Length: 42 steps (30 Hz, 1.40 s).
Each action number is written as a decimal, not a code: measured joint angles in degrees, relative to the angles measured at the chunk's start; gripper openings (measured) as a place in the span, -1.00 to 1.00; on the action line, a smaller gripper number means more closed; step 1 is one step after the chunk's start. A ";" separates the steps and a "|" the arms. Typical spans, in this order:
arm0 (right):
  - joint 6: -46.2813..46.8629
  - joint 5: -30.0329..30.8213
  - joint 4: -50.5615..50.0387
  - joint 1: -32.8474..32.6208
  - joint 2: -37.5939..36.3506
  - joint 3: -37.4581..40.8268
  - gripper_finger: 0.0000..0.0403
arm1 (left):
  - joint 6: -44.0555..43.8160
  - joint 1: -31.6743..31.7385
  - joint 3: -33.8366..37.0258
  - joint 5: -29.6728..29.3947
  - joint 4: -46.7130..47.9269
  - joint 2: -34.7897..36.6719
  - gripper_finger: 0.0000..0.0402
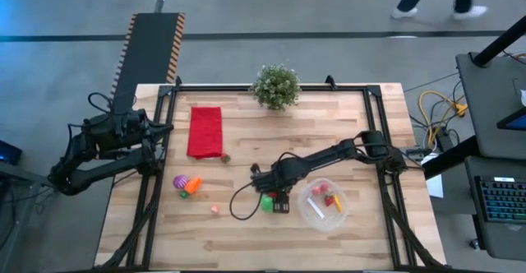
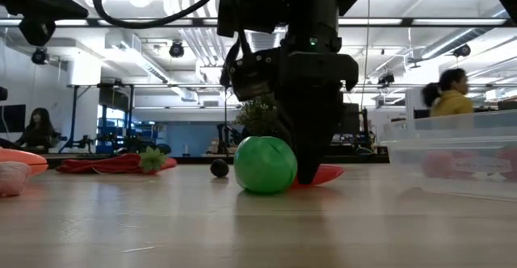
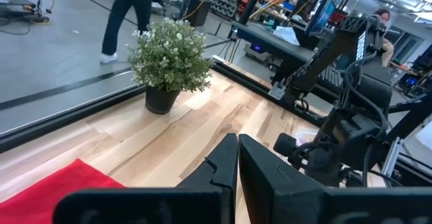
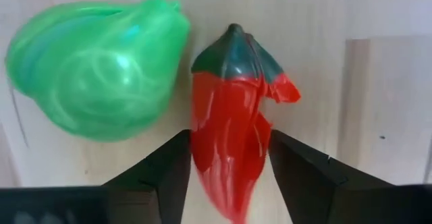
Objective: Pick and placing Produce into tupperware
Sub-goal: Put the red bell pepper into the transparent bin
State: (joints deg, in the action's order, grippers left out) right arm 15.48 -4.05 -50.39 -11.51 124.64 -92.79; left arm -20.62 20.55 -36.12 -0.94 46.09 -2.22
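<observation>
Two arms over your wooden surface (image 1: 246, 232), which carries everything. The left arm waits off the surface's left edge, its hand (image 3: 236, 163) clenched tight, fingers together, holding nothing. The right arm reaches in from the right side; its hand (image 4: 228, 173) is down at the surface just left of the tupperware (image 1: 324, 203).

Red folded cloth (image 1: 205, 131) lies left of centre, the potted plant (image 1: 275, 85) at the far edge. The clear tupperware sits front right with red and yellow pieces inside it.

In the right wrist view you see the fingers (image 4: 162, 177) straddling a red pepper (image 4: 233, 136) with a dark green cap, one finger on each side, close against it; the pepper is on the surface. The green piece (image 4: 101, 69) lies just beside the pepper. Purple, orange and a small pink piece (image 1: 214, 210) sit further left, near the front.
</observation>
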 joint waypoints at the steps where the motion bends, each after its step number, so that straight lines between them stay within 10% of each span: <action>1: 0.63 0.06 -0.18 0.02 -0.10 0.04 -0.09 | 0.00 0.00 0.00 0.01 0.00 0.00 -1.00; 18: 14.04 1.60 -12.81 -0.99 -9.08 -3.03 -0.74 | 0.52 0.00 0.00 0.00 -0.04 0.00 -1.00; 42: 60.41 -6.28 -5.77 -16.72 -19.80 19.59 -0.56 | 2.95 0.01 0.00 0.05 -0.17 0.00 -1.00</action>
State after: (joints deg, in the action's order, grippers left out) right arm 75.89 -10.34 -56.16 -28.23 104.84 -73.21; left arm -17.67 20.56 -36.12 -0.89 45.91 -2.22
